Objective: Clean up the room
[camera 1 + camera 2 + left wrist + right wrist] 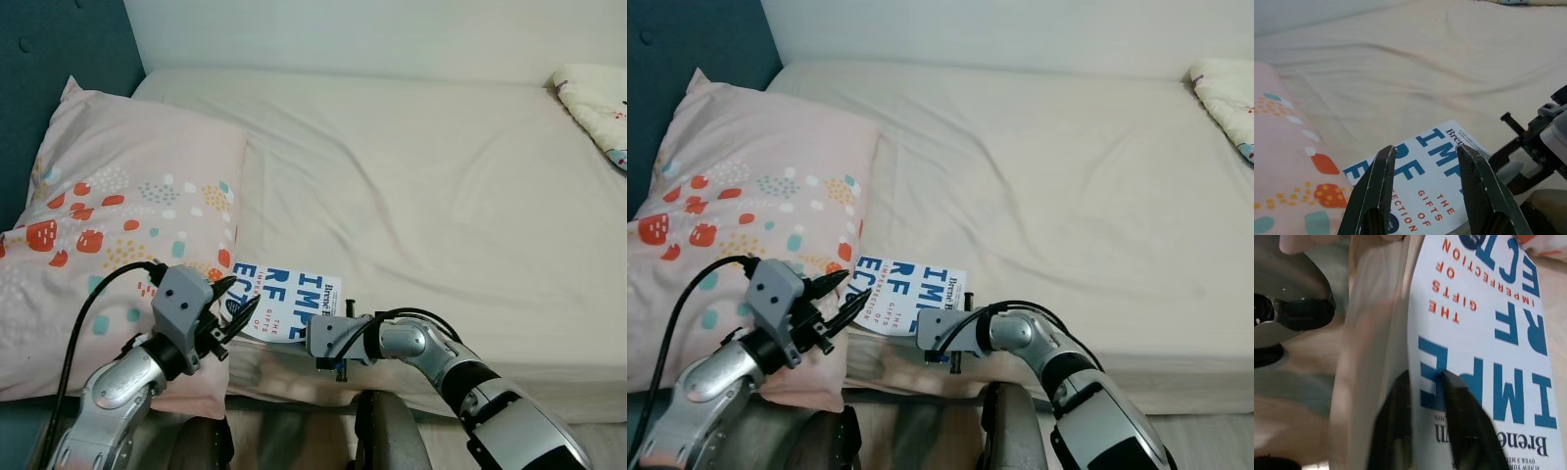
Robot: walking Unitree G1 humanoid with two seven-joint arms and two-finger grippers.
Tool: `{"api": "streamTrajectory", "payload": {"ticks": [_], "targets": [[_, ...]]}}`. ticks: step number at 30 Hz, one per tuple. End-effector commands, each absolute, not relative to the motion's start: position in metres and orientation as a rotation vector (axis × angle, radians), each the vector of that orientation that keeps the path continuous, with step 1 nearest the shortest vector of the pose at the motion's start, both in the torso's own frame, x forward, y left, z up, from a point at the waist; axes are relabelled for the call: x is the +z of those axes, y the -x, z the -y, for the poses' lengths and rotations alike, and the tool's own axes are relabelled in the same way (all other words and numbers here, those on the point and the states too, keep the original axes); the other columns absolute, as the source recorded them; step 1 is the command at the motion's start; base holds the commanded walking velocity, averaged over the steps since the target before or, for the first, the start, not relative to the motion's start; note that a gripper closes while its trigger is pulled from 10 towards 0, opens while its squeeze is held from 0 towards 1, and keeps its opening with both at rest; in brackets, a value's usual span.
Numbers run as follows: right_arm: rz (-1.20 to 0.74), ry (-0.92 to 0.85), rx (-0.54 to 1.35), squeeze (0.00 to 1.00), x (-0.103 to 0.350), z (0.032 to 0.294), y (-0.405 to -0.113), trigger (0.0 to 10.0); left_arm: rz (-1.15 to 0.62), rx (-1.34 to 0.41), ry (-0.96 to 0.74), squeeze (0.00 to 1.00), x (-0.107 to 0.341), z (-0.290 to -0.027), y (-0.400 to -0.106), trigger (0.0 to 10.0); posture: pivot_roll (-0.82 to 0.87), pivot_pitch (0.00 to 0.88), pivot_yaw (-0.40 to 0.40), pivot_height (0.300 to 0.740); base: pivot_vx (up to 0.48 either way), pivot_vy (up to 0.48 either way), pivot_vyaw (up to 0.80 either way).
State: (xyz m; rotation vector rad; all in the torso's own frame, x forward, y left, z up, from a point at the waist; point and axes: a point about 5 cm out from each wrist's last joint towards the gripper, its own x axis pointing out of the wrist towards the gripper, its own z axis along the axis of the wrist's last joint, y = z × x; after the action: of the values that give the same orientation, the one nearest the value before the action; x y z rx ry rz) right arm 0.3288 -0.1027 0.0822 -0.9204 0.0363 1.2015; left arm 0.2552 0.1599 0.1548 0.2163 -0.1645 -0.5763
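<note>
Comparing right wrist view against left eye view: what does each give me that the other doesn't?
Right wrist only: the right tool closed on the book's edge, one finger on the cover, plus the small print "THE GIFTS OF IMPERFECTION". Left eye only: most of the patterned pillow, the wider bed sheet, the left tool open over the book's pillow end. Both: the white book at the mattress edge.

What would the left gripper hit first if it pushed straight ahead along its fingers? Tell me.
Most likely the book: the left gripper, fingers open, points forward toward its white cover by the pillow. Depth is unclear, so contact distance is uncertain.
</note>
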Motion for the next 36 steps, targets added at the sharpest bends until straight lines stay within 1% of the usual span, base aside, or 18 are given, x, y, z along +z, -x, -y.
{"api": "streamTrajectory", "payload": {"ticks": [1, 2, 6, 8, 14, 19, 21, 23, 24, 25, 26, 27, 28, 29, 30, 32, 34, 36], "targets": [[-0.051, 0.938, 1.195, 1.00, 0.079, 0.108, -0.328, 10.0, 0.152, -0.584, -0.211, 0.00, 0.149, -0.157, -0.254, 10.0, 0.11, 0.208, -0.065, 0.566, 0.000, 0.000, 0.00], [-0.051, 0.958, 1.167, 0.00, 0.081, 0.112, -0.330, 10.0, 0.155, -0.588, -0.206, 0.00, 0.149, -0.154, -0.255, 10.0, 0.10, 0.202, -0.063, 0.566, 0.000, 0.000, 0.00], [-0.053, 0.999, 1.060, 0.00, 0.087, 0.128, -0.338, 10.0, 0.159, -0.594, -0.195, 0.00, 0.147, -0.150, -0.257, 10.0, 0.09, 0.173, -0.060, 0.566, 0.000, 0.000, 0.00], [-0.053, 0.999, 1.060, 0.00, 0.087, 0.128, -0.338, 10.0, 0.159, -0.594, -0.195, 0.00, 0.147, -0.150, -0.257, 10.0, 0.09, 0.173, -0.060, 0.566, 0.000, 0.000, 0.00], [0.002, 0.900, 0.826, 0.00, 0.126, 0.175, -0.357, 10.0, 0.201, -0.570, -0.152, 0.00, 0.151, -0.144, -0.270, 10.0, 0.06, 0.095, -0.048, 0.566, 0.000, 0.000, 0.00], [0.032, 0.806, 0.855, 0.00, 0.133, 0.177, -0.355, 10.0, 0.211, -0.568, -0.150, 0.00, 0.152, -0.143, -0.274, 10.0, 0.05, 0.070, -0.047, 0.566, 0.000, 0.000, 0.00], [0.080, 0.598, 0.848, 0.00, 0.139, 0.175, -0.352, 10.0, 0.222, -0.539, -0.122, 0.00, 0.153, -0.144, -0.279, 10.0, 0.04, 0.020, -0.046, 0.566, 0.000, 0.000, 0.00], [0.080, 0.598, 0.848, 0.00, 0.139, 0.175, -0.352, 10.0, 0.222, -0.539, -0.122, 0.00, 0.153, -0.144, -0.279, 10.0, 0.04, 0.020, -0.046, 0.566, 0.000, 0.000, 0.00], [0.109, 0.486, 0.820, 0.00, 0.143, 0.174, -0.352, 10.0, 0.223, -0.518, -0.102, 0.00, 0.154, -0.145, -0.281, 10.0, 0.04, 0.020, -0.046, 0.566, 0.000, 0.000, 0.00], [0.109, 0.486, 0.820, 0.00, 0.143, 0.174, -0.352, 10.0, 0.223, -0.518, -0.102, 0.00, 0.154, -0.145, -0.281, 10.0, 0.04, 0.020, -0.046, 0.566, 0.000, 0.000, 0.00], [0.186, 0.345, 0.691, 0.00, 0.150, 0.171, -0.353, 10.0, 0.195, -0.465, -0.067, 0.00, 0.151, -0.148, -0.284, 10.0, 0.03, 0.000, -0.046, 0.566, 0.000, 0.000, 0.00], [0.186, 0.345, 0.691, 0.00, 0.150, 0.171, -0.353, 10.0, 0.195, -0.465, -0.067, 0.00, 0.151, -0.148, -0.284, 10.0, 0.03, 0.000, -0.046, 0.566, 0.000, 0.000, 0.00], [0.212, 0.214, 0.553, 0.00, 0.146, 0.167, -0.352, 10.0, 0.136, -0.405, -0.043, 0.00, 0.142, -0.149, -0.288, 10.0, 0.03, 0.000, -0.045, 0.566, 0.000, 0.000, 0.00], [0.212, 0.214, 0.553, 0.00, 0.146, 0.167, -0.352, 10.0, 0.136, -0.405, -0.043, 0.00, 0.142, -0.149, -0.288, 10.0, 0.03, 0.000, -0.045, 0.566, 0.000, 0.000, 0.00], [0.221, 0.122, 0.433, 0.00, 0.137, 0.161, -0.348, 10.0, 0.091, -0.355, -0.022, 0.00, 0.133, -0.147, -0.290, 10.0, 0.03, 0.000, -0.045, 0.566, 0.000, 0.000, 0.00], [0.221, 0.122, 0.433, 0.00, 0.137, 0.161, -0.348, 10.0, 0.091, -0.355, -0.022, 0.00, 0.133, -0.147, -0.290, 10.0, 0.03, 0.000, -0.045, 0.566, 0.000, 0.000, 0.00], [0.187, 0.015, 0.274, 0.00, 0.117, 0.156, -0.337, 10.0, 0.038, -0.282, -0.023, 0.00, 0.121, -0.144, -0.293, 10.0, 0.02, 0.000, -0.033, 0.566, 0.000, 0.000, 0.00], [0.175, 0.015, 0.232, 0.00, 0.108, 0.154, -0.332, 10.0, 0.039, -0.243, -0.020, 0.00, 0.118, -0.145, -0.295, 10.0, 0.02, 0.000, -0.025, 0.571, 0.000, 0.000, 0.00]]}}
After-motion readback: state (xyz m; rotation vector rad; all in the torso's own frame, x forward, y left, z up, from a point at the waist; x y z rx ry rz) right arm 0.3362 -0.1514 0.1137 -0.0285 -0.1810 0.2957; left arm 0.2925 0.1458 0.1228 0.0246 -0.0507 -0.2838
